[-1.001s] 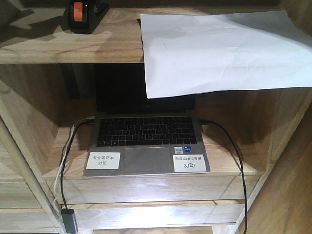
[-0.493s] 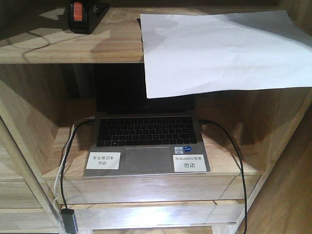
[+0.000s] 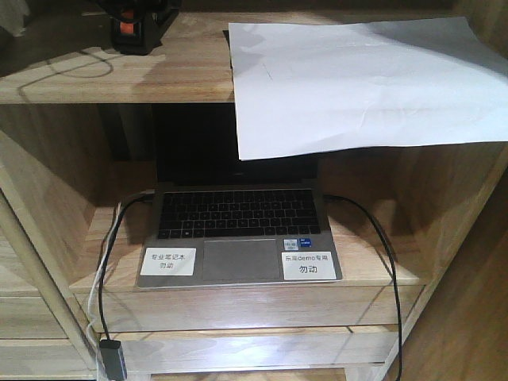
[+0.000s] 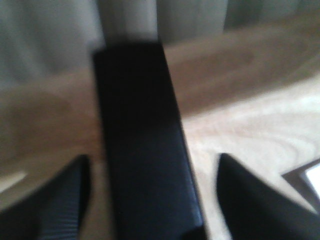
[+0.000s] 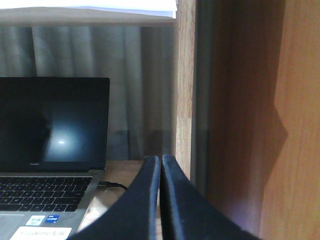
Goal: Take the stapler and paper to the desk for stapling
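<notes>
The small black stapler with an orange-red end cap sits far left on the upper light-wood shelf. In the blurred wrist view, the left jaws stand apart either side of it. The white paper sheet overhangs the shelf's right part. The right jaws, pressed together, point level into the lower compartment beside the open grey laptop.
</notes>
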`<state>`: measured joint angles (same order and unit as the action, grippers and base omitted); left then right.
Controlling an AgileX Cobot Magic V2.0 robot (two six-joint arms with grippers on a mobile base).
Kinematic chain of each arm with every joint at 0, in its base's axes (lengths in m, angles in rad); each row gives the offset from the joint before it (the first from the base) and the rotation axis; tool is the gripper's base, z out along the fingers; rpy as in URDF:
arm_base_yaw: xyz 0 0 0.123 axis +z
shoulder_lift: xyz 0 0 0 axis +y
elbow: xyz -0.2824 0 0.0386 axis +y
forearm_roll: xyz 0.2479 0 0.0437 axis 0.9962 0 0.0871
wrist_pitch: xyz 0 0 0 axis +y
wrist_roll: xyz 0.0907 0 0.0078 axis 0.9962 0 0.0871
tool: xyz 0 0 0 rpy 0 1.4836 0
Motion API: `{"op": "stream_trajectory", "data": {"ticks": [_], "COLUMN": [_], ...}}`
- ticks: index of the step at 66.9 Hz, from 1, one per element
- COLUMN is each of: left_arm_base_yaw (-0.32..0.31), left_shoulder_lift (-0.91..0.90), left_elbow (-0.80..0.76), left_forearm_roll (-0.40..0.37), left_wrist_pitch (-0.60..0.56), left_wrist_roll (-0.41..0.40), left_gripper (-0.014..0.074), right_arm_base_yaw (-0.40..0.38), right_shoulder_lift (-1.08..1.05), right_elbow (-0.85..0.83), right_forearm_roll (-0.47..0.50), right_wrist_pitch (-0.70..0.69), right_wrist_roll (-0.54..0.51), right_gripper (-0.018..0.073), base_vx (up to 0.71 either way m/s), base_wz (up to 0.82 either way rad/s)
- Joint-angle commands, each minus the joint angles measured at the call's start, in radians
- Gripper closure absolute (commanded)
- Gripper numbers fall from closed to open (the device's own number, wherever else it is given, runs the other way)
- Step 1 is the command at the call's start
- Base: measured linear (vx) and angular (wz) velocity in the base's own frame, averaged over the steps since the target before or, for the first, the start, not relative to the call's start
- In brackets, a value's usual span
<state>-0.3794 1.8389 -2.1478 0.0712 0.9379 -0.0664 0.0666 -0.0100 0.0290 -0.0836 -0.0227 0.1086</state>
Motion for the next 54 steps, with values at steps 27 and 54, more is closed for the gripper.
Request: {"op": "stream_trajectory", "data": {"ticks": [27,54], "left_arm_base_yaw": [-0.006,-0.044], "left_shoulder_lift": [-0.166,-0.507], "left_elbow": [-0.033,0.357], "left_forearm_roll": [0.002,0.0], "left_wrist_pitch": [-0.062,-0.223], "left_wrist_roll": [0.005,0.026], "left_gripper": [0.0604,0.0603], "right_arm_base_yaw": [-0.001,-0.001], "right_shoulder_lift": [-0.01,-0.01], "right_elbow": [0.022,0.022], "right_forearm_roll": [-0.005,-0.005], "right_wrist_pitch": [-0.078,-0.078], "right_wrist_roll": [-0.005,-0.005], "right_gripper": [0.0568,0.0568], "base_vx": [0.0,0.0], "base_wz": [0.0,0.0]}}
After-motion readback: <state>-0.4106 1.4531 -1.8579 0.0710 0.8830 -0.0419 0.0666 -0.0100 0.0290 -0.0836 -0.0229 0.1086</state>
